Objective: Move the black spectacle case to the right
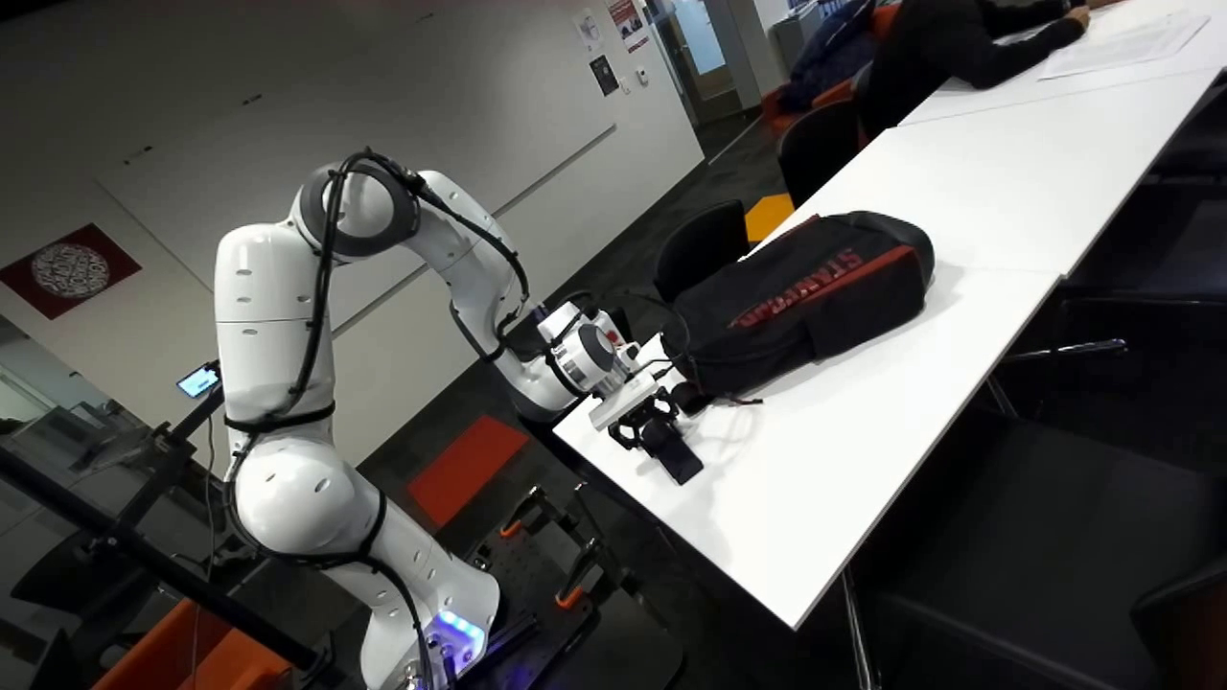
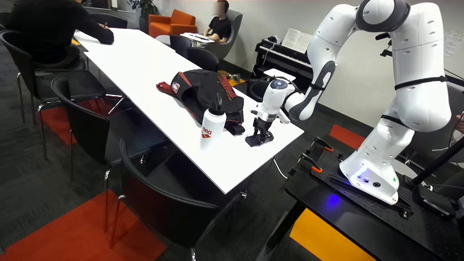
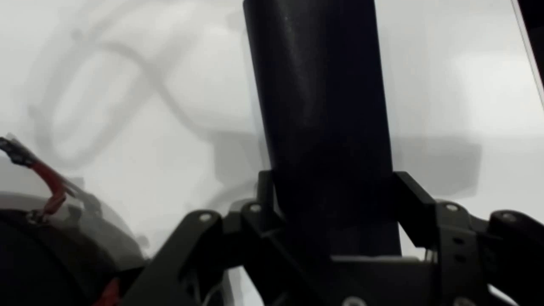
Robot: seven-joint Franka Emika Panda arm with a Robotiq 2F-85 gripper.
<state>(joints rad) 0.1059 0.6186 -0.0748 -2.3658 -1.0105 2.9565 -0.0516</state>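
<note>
The black spectacle case (image 3: 323, 97) is an oblong dark shape running up out of the top of the wrist view. It also shows in both exterior views (image 1: 682, 462) (image 2: 253, 141), low over or on the white table near its end; whether it touches the table is unclear. My gripper (image 3: 332, 187) points down at it, with one finger against each long side. It is shut on the case, with a thin gap low along the left finger. The gripper shows in both exterior views (image 1: 654, 433) (image 2: 262, 136). The case's near end is hidden under the gripper.
The large black bag with red markings (image 1: 815, 287) lies beside the gripper, also in an exterior view (image 2: 210, 94). Its dark edge (image 3: 42, 259) is at lower left in the wrist view. A white bottle (image 2: 213, 125) stands on the table (image 2: 232, 170). Chairs line one side.
</note>
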